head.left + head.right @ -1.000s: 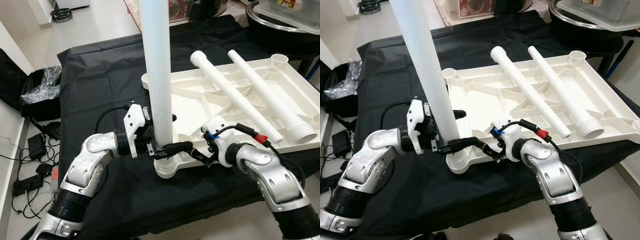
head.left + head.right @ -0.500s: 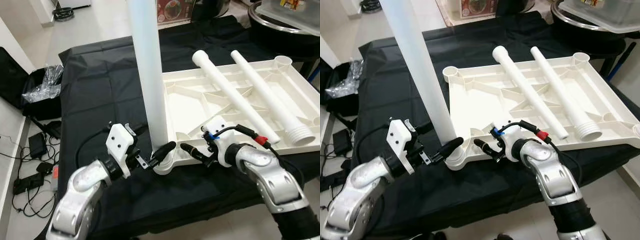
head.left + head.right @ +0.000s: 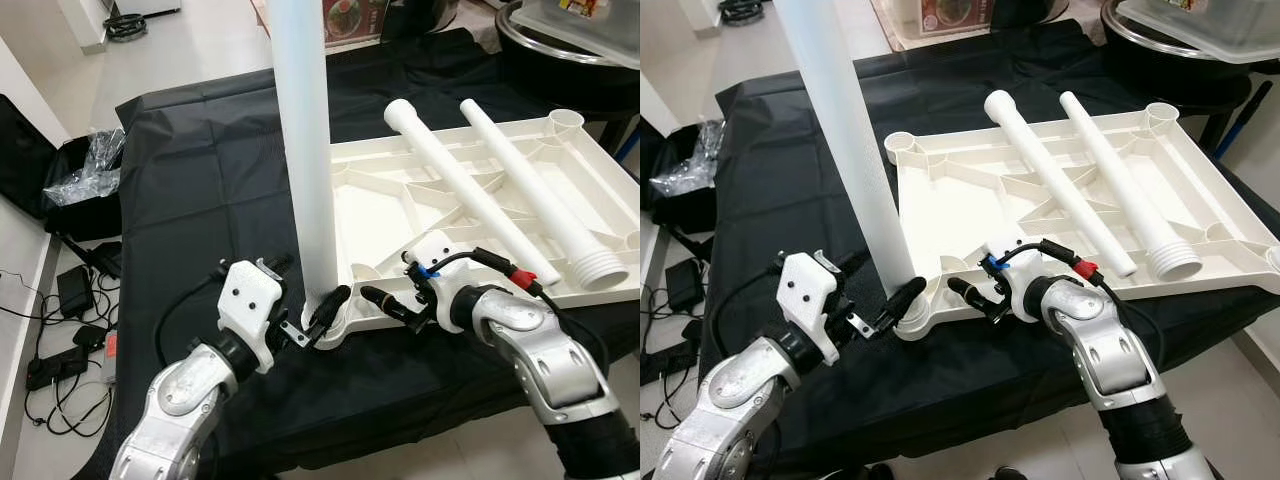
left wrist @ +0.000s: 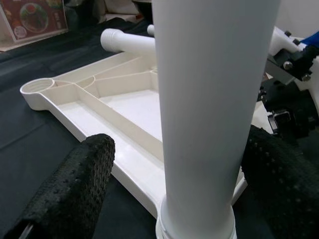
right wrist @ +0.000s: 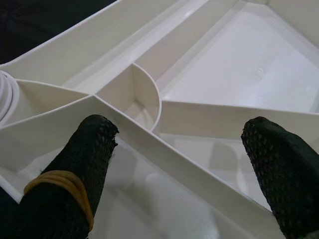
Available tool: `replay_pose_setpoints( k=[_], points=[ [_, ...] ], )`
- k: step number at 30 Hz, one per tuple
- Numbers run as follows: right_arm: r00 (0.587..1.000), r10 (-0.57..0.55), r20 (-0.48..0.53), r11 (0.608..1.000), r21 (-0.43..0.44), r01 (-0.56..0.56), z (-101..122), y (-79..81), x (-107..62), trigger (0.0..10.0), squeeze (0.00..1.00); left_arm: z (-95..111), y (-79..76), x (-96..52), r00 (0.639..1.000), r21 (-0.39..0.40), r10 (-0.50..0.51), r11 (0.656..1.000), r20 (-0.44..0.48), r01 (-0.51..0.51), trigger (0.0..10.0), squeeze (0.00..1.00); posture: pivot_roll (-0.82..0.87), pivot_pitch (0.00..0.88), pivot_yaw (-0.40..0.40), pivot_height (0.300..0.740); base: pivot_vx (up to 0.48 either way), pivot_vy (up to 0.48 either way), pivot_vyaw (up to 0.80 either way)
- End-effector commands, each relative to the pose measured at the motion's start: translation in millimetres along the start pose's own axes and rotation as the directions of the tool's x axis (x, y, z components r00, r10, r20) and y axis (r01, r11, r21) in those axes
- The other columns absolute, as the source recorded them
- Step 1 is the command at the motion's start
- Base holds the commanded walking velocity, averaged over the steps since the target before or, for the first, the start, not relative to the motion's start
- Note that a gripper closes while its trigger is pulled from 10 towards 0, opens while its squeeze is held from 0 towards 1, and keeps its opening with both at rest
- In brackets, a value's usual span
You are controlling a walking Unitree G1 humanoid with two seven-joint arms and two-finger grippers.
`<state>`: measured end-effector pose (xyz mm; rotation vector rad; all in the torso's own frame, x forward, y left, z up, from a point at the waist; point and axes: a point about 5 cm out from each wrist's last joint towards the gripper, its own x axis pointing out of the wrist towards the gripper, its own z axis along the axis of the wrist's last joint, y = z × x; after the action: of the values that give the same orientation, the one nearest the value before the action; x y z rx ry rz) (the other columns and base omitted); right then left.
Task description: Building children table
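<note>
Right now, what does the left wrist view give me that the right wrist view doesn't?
Left wrist view alone: the upright table leg seated in its corner socket, standing between the open left gripper fingers without touching them, plus an empty corner socket and a loose leg lying beyond. Right wrist view alone: a curved rib pocket seen between the open right gripper fingers. Both: the white upturned tabletop with its ribs.

Upturned white tabletop [image 3: 970,195] on black cloth [image 3: 790,180] | one leg [image 3: 845,140] upright in corner socket | two legs [image 3: 1070,170] lying across
</note>
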<state>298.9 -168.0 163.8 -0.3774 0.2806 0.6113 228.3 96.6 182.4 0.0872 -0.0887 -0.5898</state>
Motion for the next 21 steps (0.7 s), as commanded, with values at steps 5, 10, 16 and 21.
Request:
replay_pose_setpoints(
  k=[5, 10, 16, 21],
  points=[
    [0.994, 0.023, -0.102, 0.998, 0.052, -0.018, -23, 4.7, 2.4, 10.0, 0.0, 1, 2.4, 3.0, 0.999, 0.049, 0.046, 0.998, -0.023, -0.044, 0.0, 0.0, -0.01, 0.189, 0.063, 0.74, 0.0, 0.0, 0.0],
    [0.995, 0.019, -0.101, 0.999, 0.05, -0.014, -22, 4.3, 1.6, 10.0, 0.0, 2, 5.2, 2.0, 0.998, 0.056, 0.056, 0.997, -0.022, -0.055, 0.0, 0.0, -0.01, 0.189, 0.062, 0.74, 0.0, 0.0, 0.0],
    [0.995, 0.024, -0.095, 0.999, 0.049, -0.019, -19, 7.3, 4.5, 10.0, 0.0, 12, 9.4, 0.0, 0.99, -0.028, -0.114, 0.993, 0.082, 0.116, 0.0, 0.0, -0.01, 0.186, 0.055, 0.74, 0.0, 0.0, 0.0],
    [0.996, 0.025, -0.091, 0.999, 0.05, -0.021, -18, 8.5, 5.9, 10.0, 0.0, 21, 12.4, 3.6, 0.88, -0.08, -0.427, 0.889, 0.209, 0.45, 0.0, 0.0, -0.02, 0.188, 0.051, 0.74, 0.0, 0.0, 0.0]
  ],
)
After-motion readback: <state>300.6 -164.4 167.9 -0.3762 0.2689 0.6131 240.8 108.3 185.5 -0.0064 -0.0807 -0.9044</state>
